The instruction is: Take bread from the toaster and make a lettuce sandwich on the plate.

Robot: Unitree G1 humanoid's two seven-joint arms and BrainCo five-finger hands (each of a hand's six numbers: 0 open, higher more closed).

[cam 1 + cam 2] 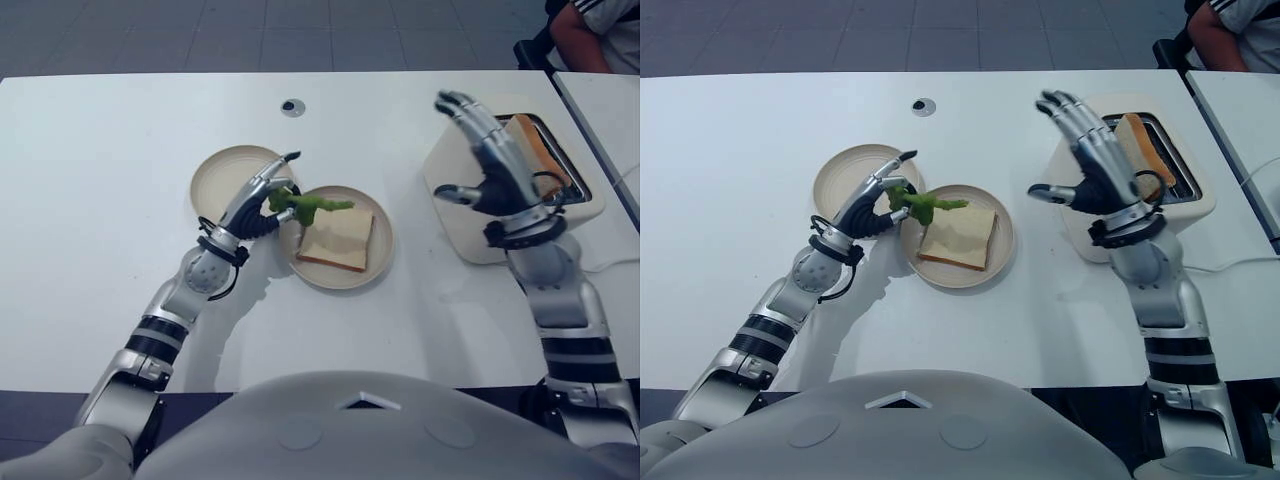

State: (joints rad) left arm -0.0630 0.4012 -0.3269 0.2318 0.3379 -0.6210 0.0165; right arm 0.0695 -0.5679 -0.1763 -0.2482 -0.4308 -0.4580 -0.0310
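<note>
Your left hand [248, 208], at the middle left of the picture, has its fingers curled around one end of the lettuce leaf [310, 205]. The leaf sticks out over the left edge of the plate [335, 284], and a slice of bread [340, 240] lies flat on that plate. The job right now looks like putting the lettuce on that slice. The leaf hangs over the upper left corner of the bread, not over its middle. So I think you should first slide the hand a little toward the right of the picture. Then go down slowly until the leaf touches the bread, and only then open the fingers. If you let go from up high, the light leaf may flop onto the rim or the table [100, 200]. Lift the hand straight up after, so it does not drag the leaf away. Mind the empty plate [222, 175] just behind the hand, up and to the left. On the right side of the picture, your right hand [495, 160] is up in front of the toaster [448, 222]. It is wide open, fingers spread, holding nothing. A second slice [540, 150] stands in the toaster slot behind it. That one looks like the top of the sandwich, so get the lettuce down before you go for it.
</note>
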